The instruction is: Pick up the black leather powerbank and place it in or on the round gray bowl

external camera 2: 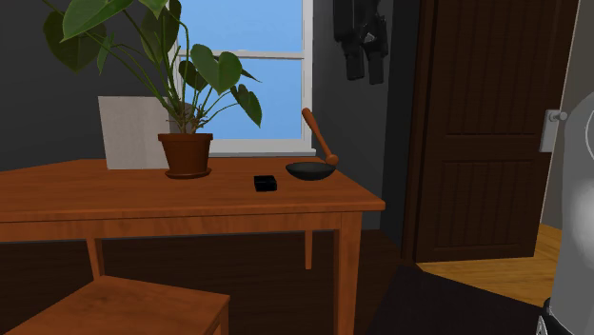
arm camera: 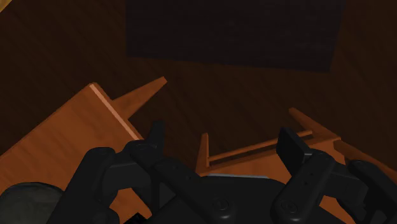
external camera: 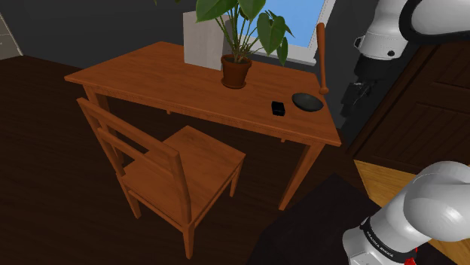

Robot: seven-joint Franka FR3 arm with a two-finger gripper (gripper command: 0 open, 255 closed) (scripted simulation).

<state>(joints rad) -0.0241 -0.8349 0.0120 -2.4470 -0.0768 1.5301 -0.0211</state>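
Note:
The black powerbank lies flat on the wooden table, between the potted plant and the bowl. Close beside it, near the table's corner, sits the round dark gray bowl. My gripper hangs open high above the table, off past the bowl's side and away from the powerbank. Nothing is between its fingers. In the wrist view the table's corner and a dark round shape, likely the bowl, lie below it.
A wooden stick leans up behind the bowl. A potted plant and a white board stand behind the powerbank. A wooden chair is at the table's front. A dark door is close by.

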